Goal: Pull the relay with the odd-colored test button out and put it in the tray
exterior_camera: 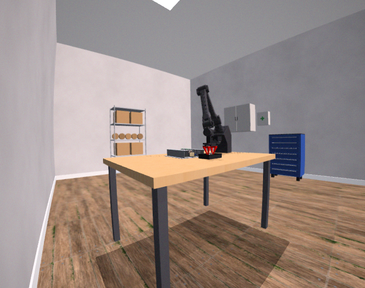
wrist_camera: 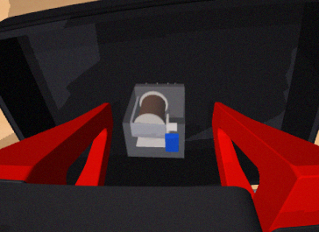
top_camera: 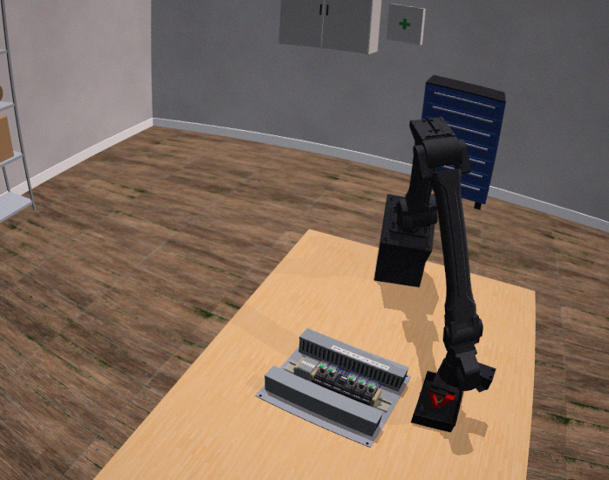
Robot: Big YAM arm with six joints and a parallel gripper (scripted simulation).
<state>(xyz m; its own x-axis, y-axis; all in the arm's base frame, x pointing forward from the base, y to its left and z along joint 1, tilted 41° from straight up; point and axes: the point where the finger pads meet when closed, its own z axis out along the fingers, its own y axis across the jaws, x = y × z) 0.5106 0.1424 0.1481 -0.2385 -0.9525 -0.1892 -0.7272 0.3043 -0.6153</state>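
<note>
In the wrist view the clear relay [wrist_camera: 156, 122] with a blue test button lies on the floor of the black tray [wrist_camera: 163, 63]. My red-fingered gripper [wrist_camera: 162, 144] is open; its fingers stand apart on either side of the relay and do not touch it. In the top view the gripper [top_camera: 440, 398] hangs just over the tray [top_camera: 430, 401], which stands open side up on the bench, right of the relay panel [top_camera: 336, 384]. The panel holds several relays with green buttons and one empty socket. The gripper also shows in the exterior view [exterior_camera: 209, 150].
The arm's black base block [top_camera: 404, 247] stands at the back of the bench. The grey panel's raised wiring ducts [top_camera: 323, 402] flank the relay row. The bench's right edge is close to the tray.
</note>
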